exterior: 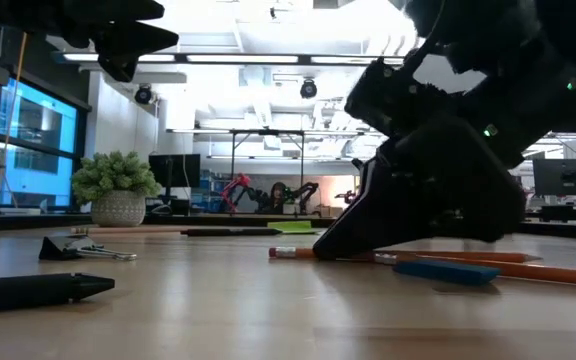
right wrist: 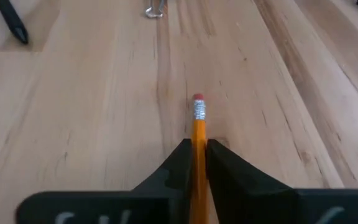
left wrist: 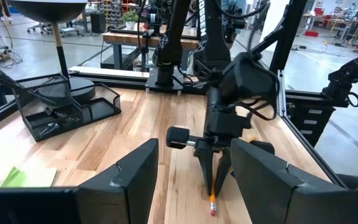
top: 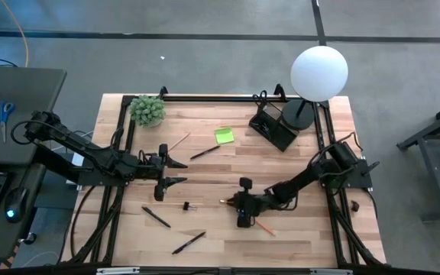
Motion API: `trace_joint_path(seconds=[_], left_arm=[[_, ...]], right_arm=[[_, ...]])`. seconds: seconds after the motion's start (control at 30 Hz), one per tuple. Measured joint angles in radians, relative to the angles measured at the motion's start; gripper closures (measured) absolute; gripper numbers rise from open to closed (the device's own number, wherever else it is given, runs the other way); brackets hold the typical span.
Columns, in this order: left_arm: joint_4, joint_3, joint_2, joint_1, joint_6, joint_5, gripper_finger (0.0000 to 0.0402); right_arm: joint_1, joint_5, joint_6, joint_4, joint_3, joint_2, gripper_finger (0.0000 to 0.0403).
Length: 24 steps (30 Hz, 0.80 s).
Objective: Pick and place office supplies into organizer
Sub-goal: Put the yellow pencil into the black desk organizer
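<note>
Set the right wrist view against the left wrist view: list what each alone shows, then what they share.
Only the right wrist view: a black pen and a small clip beyond the pencil's eraser. Only the left wrist view: the organizer, the lime-green sticky-note pad, the lamp's base, and the open left claw. Both: the orange pencil, pinched on the table between the right claw fingers.

A light wooden plank table point(top: 296, 237) stands on a grey concrete floor point(top: 205, 61) crossed by dark lines. Beside it sits a dark grey side desk point(top: 21, 99). Beyond, long ceiling strip lights point(exterior: 268, 58) glow above blue-lit windows point(exterior: 28, 140) and distant workbenches point(left wrist: 129, 40).
</note>
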Motion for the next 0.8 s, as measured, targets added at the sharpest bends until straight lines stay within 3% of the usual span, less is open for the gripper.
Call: trace_joint_path(seconds=[0.1, 0.27, 0.53, 0.8], left_arm=[[0.000, 0.000, 0.000, 0.000, 0.000, 0.000, 0.0213], [0.000, 0.000, 0.000, 0.000, 0.000, 0.000, 0.0213], [0.000, 0.000, 0.000, 0.000, 0.000, 0.000, 0.0213], [0.000, 0.000, 0.000, 0.000, 0.000, 0.000, 0.0213]], right_arm=[[-0.012, -0.035, 0.015, 0.102, -0.053, 0.001, 0.0388], [-0.010, 0.011, 0.017, 0.223, -0.132, 0.002, 0.0390], [0.013, 0.058, 0.020, 0.223, -0.156, 0.004, 0.0345], [0.015, 0.051, 0.016, 0.207, -0.155, 0.004, 0.0354]])
